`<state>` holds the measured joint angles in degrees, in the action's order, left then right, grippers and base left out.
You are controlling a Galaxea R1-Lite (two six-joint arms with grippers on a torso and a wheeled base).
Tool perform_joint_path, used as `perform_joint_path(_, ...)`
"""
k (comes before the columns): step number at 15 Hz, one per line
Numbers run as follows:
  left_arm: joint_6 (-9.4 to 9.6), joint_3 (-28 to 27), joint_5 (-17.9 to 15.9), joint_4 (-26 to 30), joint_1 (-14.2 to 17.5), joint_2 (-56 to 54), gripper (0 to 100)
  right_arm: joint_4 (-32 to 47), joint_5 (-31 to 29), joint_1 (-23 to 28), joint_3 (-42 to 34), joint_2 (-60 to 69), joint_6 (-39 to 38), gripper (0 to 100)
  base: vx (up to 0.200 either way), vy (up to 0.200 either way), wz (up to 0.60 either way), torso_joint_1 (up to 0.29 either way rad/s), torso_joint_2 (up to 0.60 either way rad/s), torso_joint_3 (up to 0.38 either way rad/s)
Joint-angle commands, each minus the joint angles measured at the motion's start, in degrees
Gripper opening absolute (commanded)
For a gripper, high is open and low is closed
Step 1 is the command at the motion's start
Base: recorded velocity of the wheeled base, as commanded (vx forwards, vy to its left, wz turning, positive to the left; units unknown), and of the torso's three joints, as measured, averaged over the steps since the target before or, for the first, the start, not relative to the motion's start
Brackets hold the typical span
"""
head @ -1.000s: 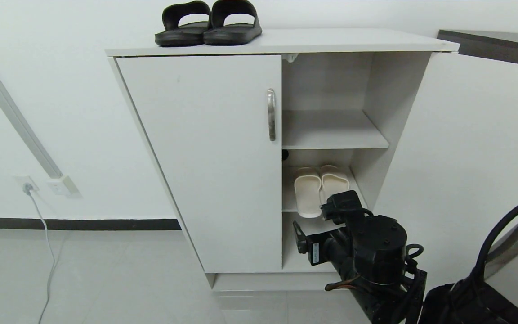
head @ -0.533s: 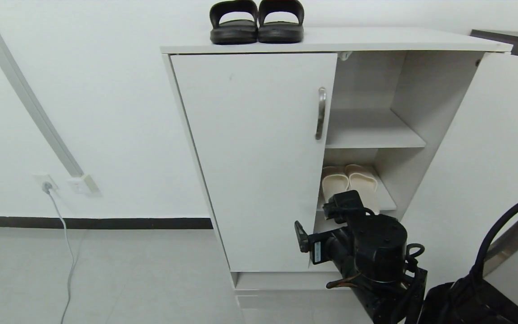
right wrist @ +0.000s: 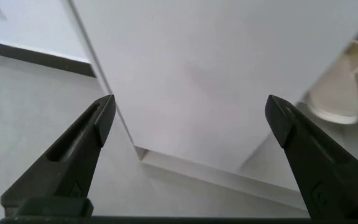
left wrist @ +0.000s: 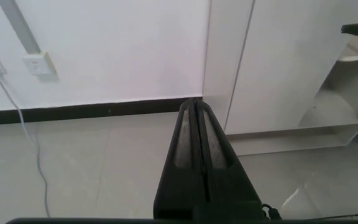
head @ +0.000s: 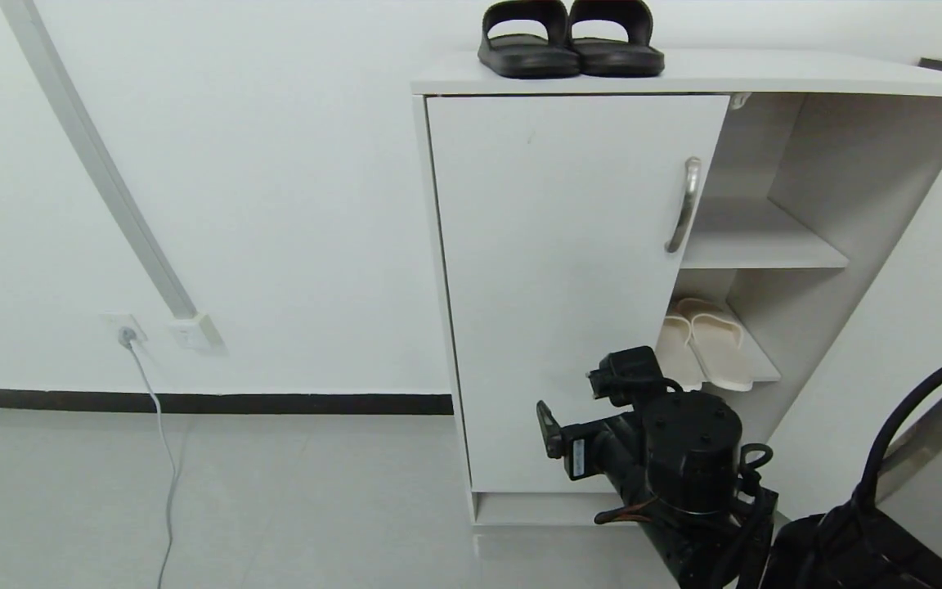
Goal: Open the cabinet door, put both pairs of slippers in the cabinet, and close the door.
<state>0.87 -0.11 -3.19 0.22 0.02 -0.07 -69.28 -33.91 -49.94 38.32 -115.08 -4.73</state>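
Cabinet (head: pixel 806 82) sits much farther to the right of the head view than a second ago. The wall, the floor and the wall socket (head: pixel 123 331) have slid over with it, so the camera has turned, not the furniture. The right arm (head: pixel 688 446) keeps the same place in the picture, low in front of the cabinet.

The cabinet is white, with its left door (head: pixel 561 286) closed and carrying a metal handle (head: pixel 684 204). Its right door (head: pixel 912 327) is swung wide open. In the exposed right half, the upper shelf (head: pixel 757 245) is bare. On the shelf below it lies a pair of cream slippers (head: pixel 704 352), side by side with their toes pointing into the cabinet. A pair of black slippers (head: pixel 573 41) stands on top of the cabinet, above the closed door, side by side and touching.

The right gripper (right wrist: pixel 188 121) is spread wide and grasps nothing; it faces the lower part of the closed door, with the cream slippers off to one side. The left gripper (left wrist: pixel 195 109) has its two fingers pressed together with nothing between them, pointing toward the floor (left wrist: pixel 92 162) near the cabinet's left corner. A grey cable (head: pixel 162 433) hangs from the socket down to the floor.
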Motion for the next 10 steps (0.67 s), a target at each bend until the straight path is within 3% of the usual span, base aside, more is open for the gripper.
perform_joint_path(1, 0.01, -0.07, 0.12, -0.04, 0.06, 0.07, 0, -0.33, -0.01, 0.02, 0.01, -0.15, -0.02, 100, 0.000, 0.000, 0.00, 0.000, 0.00, 0.000)
perform_joint_path(10, 0.01, 0.02, 0.03, -0.13, 0.06, 0.07, 0, -2.53, 1.75, 1.34, -1.23, -0.15, 0.25, 100, 0.000, 0.000, 0.00, 0.000, 0.00, 0.000)
